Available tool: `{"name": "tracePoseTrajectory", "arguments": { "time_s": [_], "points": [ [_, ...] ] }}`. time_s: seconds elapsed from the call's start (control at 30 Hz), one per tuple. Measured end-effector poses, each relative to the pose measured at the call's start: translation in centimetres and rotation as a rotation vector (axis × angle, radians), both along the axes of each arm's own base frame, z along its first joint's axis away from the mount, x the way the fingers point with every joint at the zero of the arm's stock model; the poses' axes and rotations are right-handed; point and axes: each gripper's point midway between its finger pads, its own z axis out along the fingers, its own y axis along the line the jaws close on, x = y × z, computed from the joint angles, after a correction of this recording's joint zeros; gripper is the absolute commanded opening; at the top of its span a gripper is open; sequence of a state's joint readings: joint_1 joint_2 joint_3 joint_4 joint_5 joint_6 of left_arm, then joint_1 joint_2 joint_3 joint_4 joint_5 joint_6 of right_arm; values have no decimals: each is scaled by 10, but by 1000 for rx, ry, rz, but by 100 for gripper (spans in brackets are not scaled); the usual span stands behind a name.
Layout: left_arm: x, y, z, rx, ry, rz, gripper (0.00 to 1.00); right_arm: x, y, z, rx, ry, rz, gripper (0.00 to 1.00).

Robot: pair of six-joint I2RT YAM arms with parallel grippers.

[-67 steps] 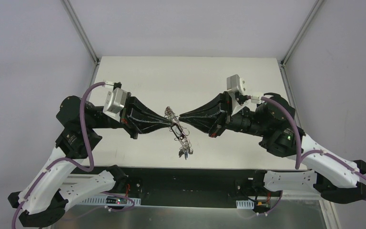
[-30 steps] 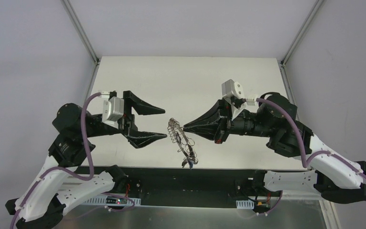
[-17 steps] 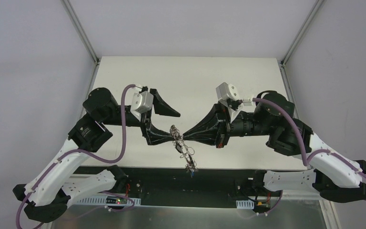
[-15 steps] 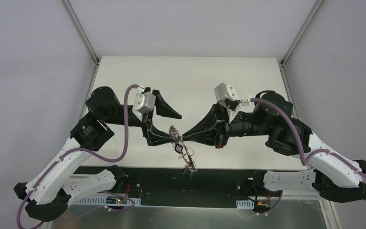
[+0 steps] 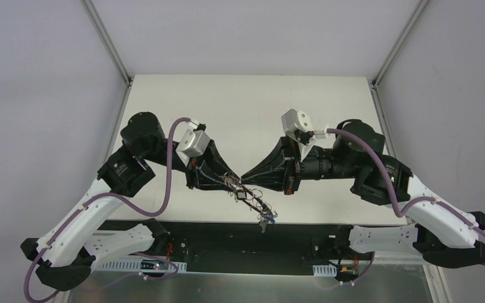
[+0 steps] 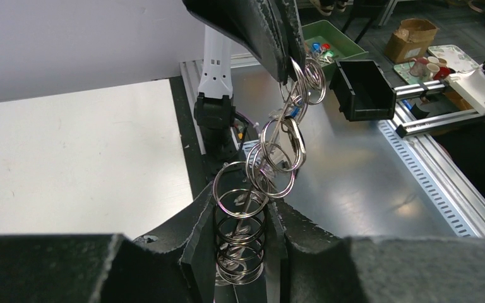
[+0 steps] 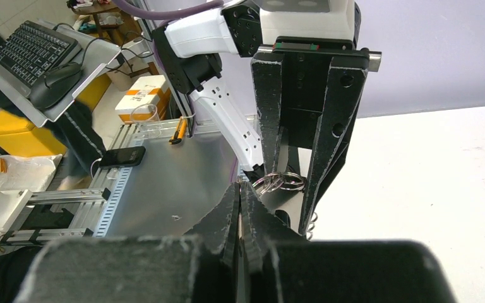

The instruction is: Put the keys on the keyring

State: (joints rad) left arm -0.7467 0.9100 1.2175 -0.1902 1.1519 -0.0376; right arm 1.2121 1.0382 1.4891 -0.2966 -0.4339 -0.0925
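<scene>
The keyring point(image 5: 247, 194) hangs in the air above the table's near edge, seen edge-on as a slanted chain of wire loops. My left gripper point(image 5: 228, 180) is shut on its upper loops; in the left wrist view the stacked loops point(image 6: 240, 218) sit squeezed between the two fingers point(image 6: 203, 235). My right gripper point(image 5: 243, 178) meets it tip to tip, shut on the keyring's rim. In the right wrist view its jaws point(image 7: 240, 189) are pressed together just below the loops point(image 7: 279, 182). A small dark piece point(image 5: 264, 219) sits partway along the chain; I cannot tell the keys from the loops.
The white table point(image 5: 246, 107) lies behind and below both arms. In front of it are a black rail and a metal plate point(image 6: 353, 183). Off the table stand a black bin point(image 6: 363, 88) and a green bin point(image 6: 326, 43). A keyboard point(image 7: 35, 45) sits far left.
My left gripper swung in from the left with jaws wide and has closed on the keyring's loops. The keyring's lower end has swung out to the right. The right gripper stayed shut.
</scene>
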Motion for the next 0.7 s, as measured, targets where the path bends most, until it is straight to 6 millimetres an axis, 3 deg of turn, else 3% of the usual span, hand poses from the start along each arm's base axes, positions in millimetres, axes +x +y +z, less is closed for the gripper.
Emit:
{"name": "tracePoseTrajectory", "arguments": {
  "time_s": [0.23,0.47,0.7],
  "points": [
    [5,-1,-6,24,22,34,0,8,-1,-1,-3,3,-42,0],
    [49,-8,-17,67,55,279,0,33,-13,-6,-4,1,-201,44],
    [104,-16,-59,211,155,525,0,67,-43,-15,12,-1,-436,51]
  ]
}}
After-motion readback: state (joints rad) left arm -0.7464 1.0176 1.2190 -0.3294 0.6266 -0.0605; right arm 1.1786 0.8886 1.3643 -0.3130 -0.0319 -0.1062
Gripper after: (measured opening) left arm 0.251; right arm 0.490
